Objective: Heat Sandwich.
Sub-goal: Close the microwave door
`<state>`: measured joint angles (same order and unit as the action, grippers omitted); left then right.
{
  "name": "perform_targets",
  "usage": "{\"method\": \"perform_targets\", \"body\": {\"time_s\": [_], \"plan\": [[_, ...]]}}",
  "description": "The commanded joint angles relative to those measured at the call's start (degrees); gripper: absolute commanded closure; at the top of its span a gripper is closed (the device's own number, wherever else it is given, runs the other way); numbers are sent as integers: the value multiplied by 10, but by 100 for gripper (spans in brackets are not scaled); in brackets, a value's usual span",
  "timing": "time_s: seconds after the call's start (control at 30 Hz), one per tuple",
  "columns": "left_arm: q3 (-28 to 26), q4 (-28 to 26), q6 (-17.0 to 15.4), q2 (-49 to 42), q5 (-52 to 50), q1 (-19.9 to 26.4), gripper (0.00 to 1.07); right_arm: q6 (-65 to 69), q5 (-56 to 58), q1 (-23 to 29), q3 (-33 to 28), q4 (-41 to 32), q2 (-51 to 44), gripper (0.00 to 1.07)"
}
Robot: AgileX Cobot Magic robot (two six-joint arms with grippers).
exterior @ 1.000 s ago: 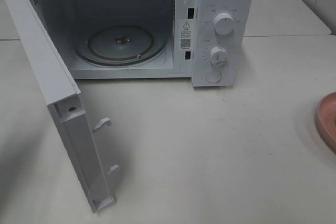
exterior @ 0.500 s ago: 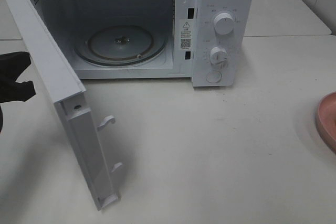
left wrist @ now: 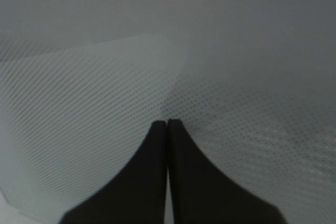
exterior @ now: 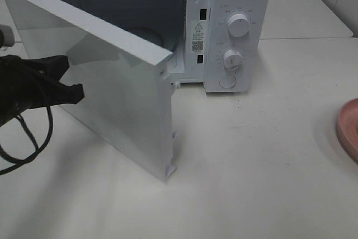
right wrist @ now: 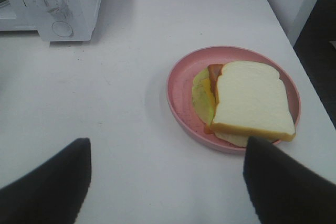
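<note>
The sandwich [right wrist: 252, 100], white bread over yellow-green filling, lies on a round pink plate [right wrist: 181, 85] in the right wrist view. Only the plate's rim [exterior: 348, 130] shows at the right edge of the high view. My right gripper [right wrist: 165, 145] hangs open over the table just short of the plate, holding nothing. The white microwave [exterior: 235, 26] stands at the back with its door [exterior: 112, 93] half swung. My left gripper [exterior: 75, 90] is shut, its tips [left wrist: 167, 124] against the door's outer face [left wrist: 105, 77].
The microwave's two knobs and button [exterior: 228, 81] face front on its right panel. The door's free edge [exterior: 170, 138] juts out over the table. A black cable [exterior: 22, 144] loops under the left arm. The table's right edge [right wrist: 310, 87] runs close behind the plate.
The left gripper came in from the left edge and pressed on the door. The door swung from wide open to about half shut, now hiding the turntable.
</note>
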<state>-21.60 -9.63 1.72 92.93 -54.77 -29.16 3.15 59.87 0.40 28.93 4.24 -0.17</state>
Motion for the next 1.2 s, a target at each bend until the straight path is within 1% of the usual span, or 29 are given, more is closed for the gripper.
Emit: {"method": "perform_targets", "body": {"time_s": [0.03,0.13,0.27,0.3,0.37,0.43,0.47,0.57,0.6,0.63,0.73,0.87,0.9,0.93,1.03,1.17,1.2], "plan": [[-39,-37,20,18,-11,-29,106,-4,-3,-4,-1,-1,-16,31],[-53,-43,20,29,-8,-36,106,-4,-3,-4,-1,-1,-16,31],[-96,-44,19,57,14,-45,106,-4,-3,-4,-1,-1,-16,31],[-96,-44,19,57,14,-45,106,-4,-3,-4,-1,-1,-16,31],[-123,-46,19,70,33,-48,106,-4,-3,-4,-1,-1,-16,31],[-131,-46,19,73,38,-48,106,-4,-3,-4,-1,-1,-16,31],[-148,-48,19,83,41,-52,106,-4,-3,-4,-1,-1,-16,31],[-175,-52,19,97,53,-56,106,-4,-3,-4,-1,-1,-16,31],[-175,-52,19,97,53,-56,106,-4,-3,-4,-1,-1,-16,31],[-192,-56,19,107,53,-62,106,-4,-3,-4,-1,-1,-16,31],[-206,-62,20,117,52,-68,106,-4,-3,-4,-1,-1,-16,31],[-241,-69,20,137,53,-81,106,-4,-3,-4,-1,-1,-16,31],[-241,-69,20,137,53,-81,106,-4,-3,-4,-1,-1,-16,31],[-256,-70,20,144,56,-85,106,-4,-3,-4,-1,-1,-16,31],[-269,-76,20,151,62,-85,106,-4,-3,-4,-1,-1,-16,31],[-320,-83,20,172,99,-88,106,-4,-3,-4,-1,-1,-16,31],[-320,-83,20,172,99,-88,106,-4,-3,-4,-1,-1,-16,31]]}}
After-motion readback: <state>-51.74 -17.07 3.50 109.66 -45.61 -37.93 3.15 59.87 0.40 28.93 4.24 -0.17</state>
